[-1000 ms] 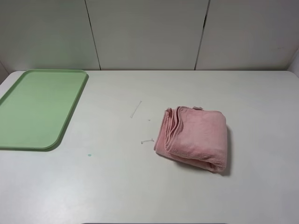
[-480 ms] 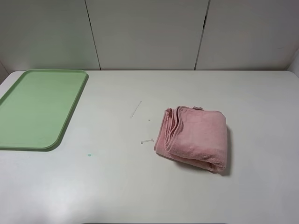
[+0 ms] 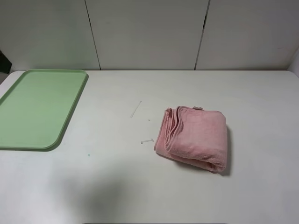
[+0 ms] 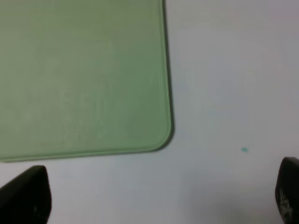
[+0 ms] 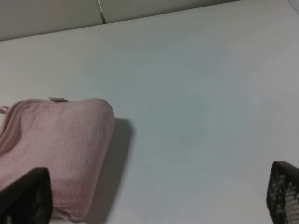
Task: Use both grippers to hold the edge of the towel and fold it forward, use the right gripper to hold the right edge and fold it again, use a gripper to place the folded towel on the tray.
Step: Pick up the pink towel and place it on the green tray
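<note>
The left gripper (image 4: 156, 196) has its fingers spread wide and empty over the white table (image 4: 224, 70), just off a rounded corner of the green tray (image 4: 84, 70). The right gripper (image 5: 154, 193) is spread just as wide and empty, with the pink towel (image 5: 56, 140) near one fingertip. In the high view the tray lies at the left edge of the frame, small white scraps (image 3: 136, 109) near the middle, and the towel right of centre as a thick folded bundle, well apart from the tray.
</note>
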`<state>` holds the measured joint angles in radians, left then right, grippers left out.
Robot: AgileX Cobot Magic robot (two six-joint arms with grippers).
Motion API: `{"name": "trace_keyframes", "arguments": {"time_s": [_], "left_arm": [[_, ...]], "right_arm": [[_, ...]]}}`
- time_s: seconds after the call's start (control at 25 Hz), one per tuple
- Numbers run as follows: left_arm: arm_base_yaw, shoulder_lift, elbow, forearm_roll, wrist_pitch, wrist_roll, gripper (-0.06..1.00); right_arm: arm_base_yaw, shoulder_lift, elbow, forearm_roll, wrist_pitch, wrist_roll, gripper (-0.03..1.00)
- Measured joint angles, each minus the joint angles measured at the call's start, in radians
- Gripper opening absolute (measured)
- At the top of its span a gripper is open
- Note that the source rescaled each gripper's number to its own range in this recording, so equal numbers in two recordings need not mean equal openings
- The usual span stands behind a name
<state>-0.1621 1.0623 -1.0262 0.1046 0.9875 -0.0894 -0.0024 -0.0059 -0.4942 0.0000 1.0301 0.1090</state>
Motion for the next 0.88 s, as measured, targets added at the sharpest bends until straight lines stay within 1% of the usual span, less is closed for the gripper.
{"name": "trace_keyframes", "arguments": {"time_s": [0.12,0.24,0.28,0.44,0.56,0.64,0.88], "left_arm": [[0.000,0.075,-0.055,-0.024,-0.001,0.000,0.96],[-0.012,0.132,-0.092,-0.071,-0.005,0.001,0.96],[-0.027,0.148,-0.099,-0.076,-0.010,0.002,0.96],[-0.139,0.213,-0.103,-0.082,-0.059,0.004,0.96],[-0.218,0.246,-0.103,-0.084,-0.073,0.004,0.96],[-0.257,0.265,-0.104,-0.085,-0.079,-0.004,0.96],[-0.312,0.314,-0.108,-0.083,-0.105,-0.026,0.96]], "right_arm": [[0.000,0.000,0.000,0.000,0.000,0.000,1.00],[0.000,0.000,0.000,0.000,0.000,0.000,1.00],[0.000,0.000,0.000,0.000,0.000,0.000,1.00],[0.000,0.000,0.000,0.000,0.000,0.000,1.00],[0.000,0.000,0.000,0.000,0.000,0.000,1.00],[0.000,0.000,0.000,0.000,0.000,0.000,1.00],[0.000,0.000,0.000,0.000,0.000,0.000,1.00]]}}
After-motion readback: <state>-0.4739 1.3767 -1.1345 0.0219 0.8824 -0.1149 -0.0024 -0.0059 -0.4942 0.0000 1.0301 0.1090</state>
